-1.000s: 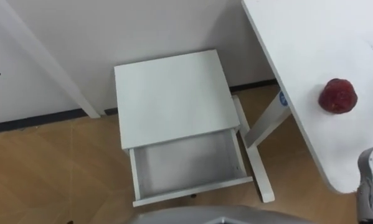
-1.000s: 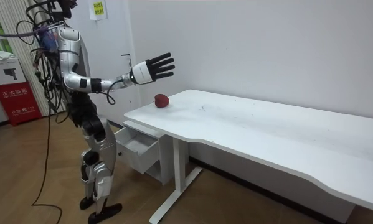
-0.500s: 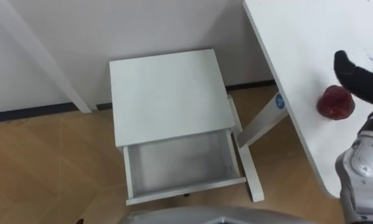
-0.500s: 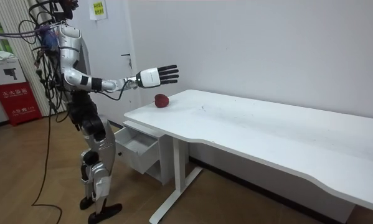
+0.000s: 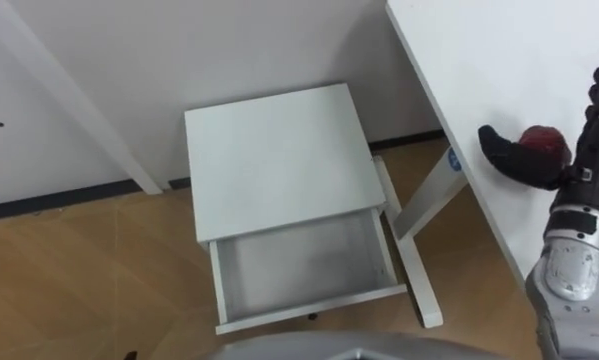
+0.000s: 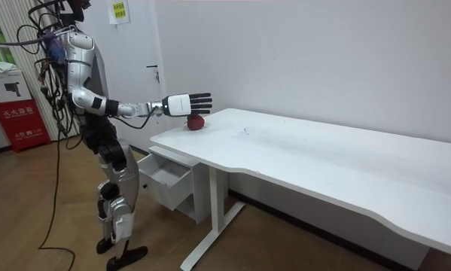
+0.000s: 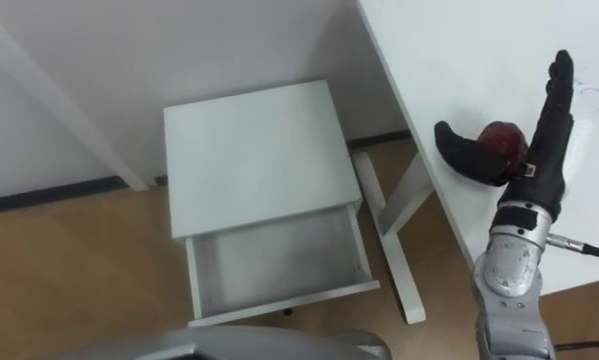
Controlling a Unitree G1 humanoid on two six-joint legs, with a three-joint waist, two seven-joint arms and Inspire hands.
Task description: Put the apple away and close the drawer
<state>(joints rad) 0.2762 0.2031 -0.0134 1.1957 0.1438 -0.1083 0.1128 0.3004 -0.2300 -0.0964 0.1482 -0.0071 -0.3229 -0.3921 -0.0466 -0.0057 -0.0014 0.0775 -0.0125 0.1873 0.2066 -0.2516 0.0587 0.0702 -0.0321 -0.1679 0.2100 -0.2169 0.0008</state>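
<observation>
A red apple lies near the left end of the white table. My right hand hovers right at it, open, fingers straight and pointing away, the thumb spread along the apple's left side. The hand covers part of the fruit; I cannot tell if it touches. Below and to the left stands a small white cabinet with its drawer pulled out and nothing inside. In the room view I stand beside the cabinet, right hand stretched out to the apple at the table's corner.
The table's white leg and its long foot stand just right of the drawer. A slanted white beam crosses the wall on the left. Wooden floor surrounds the cabinet. A red sign stands behind me.
My right hand has come down from well above the table to the apple, its thumb now beside the fruit. The apple and drawer have not moved.
</observation>
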